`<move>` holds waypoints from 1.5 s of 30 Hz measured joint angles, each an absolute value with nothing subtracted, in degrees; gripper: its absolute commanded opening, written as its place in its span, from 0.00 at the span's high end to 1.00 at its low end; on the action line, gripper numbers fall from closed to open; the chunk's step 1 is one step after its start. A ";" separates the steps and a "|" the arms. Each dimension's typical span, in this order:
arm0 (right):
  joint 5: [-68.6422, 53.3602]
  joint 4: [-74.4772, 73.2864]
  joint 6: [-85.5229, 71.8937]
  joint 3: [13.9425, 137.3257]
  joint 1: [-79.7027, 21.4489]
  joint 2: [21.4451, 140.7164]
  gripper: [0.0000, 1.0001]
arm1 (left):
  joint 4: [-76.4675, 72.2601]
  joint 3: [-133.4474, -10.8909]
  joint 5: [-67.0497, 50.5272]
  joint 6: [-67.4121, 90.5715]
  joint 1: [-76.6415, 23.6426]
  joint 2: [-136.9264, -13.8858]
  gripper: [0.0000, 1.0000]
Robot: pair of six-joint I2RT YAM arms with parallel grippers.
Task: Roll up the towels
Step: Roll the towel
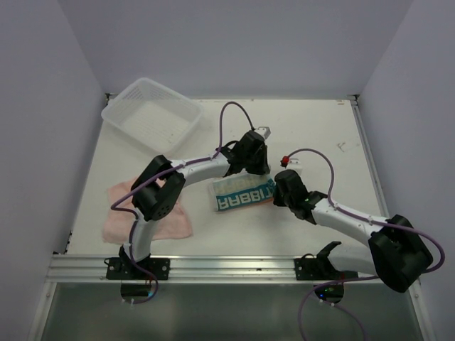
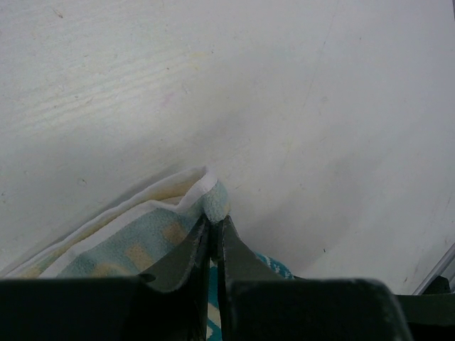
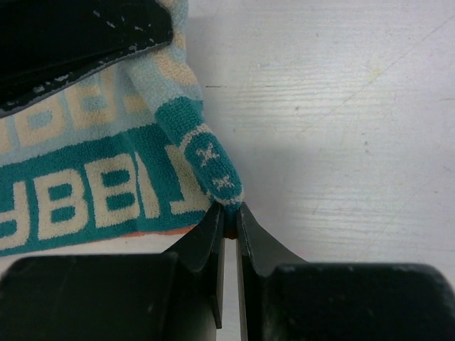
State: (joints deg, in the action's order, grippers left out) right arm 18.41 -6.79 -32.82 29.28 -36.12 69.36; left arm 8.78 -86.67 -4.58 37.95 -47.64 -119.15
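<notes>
Your printed towel [image 1: 243, 194] lies folded mid-bench [image 1: 327, 128]. Your left gripper [image 2: 215, 222] is pinched narrow on its far corner. Your right gripper [image 3: 231, 217] is nipped tight on its right edge. The pink towel [image 1: 121, 213] is spread out at near left. The basket [image 1: 151, 114] sits far left.

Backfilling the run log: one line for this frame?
stage: grasp | left gripper: shut on printed towel, far corner | right gripper: shut on printed towel, right end | pink towel: spread flat, unrolled

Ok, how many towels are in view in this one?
2. A plain pale pink cloth towel lies flat at the near left, partly covered by the left arm; a teal-and-white lettered towel with an orange edge lies mid-table. No others show.
</notes>
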 measured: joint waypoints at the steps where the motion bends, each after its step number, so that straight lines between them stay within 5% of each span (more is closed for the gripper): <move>1: 18.87 -6.79 -32.58 29.28 -36.69 69.36 1.00 | 8.78 -86.67 -4.58 38.00 -47.66 -119.15 1.00; 20: 39.03 -11.03 -31.88 33.19 -50.52 75.44 1.00 | 7.11 -84.71 -5.63 43.31 -46.61 -119.15 1.00; 45: 50.37 -15.75 -30.61 38.98 -59.00 86.17 1.00 | -1.48 -75.16 -7.03 46.87 -45.06 -116.86 1.00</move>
State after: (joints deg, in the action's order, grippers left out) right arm 50.37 -15.75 -30.61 38.98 -59.00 86.17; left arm -1.48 -75.16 -7.03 46.87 -45.06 -116.86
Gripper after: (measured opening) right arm 0.101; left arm 0.083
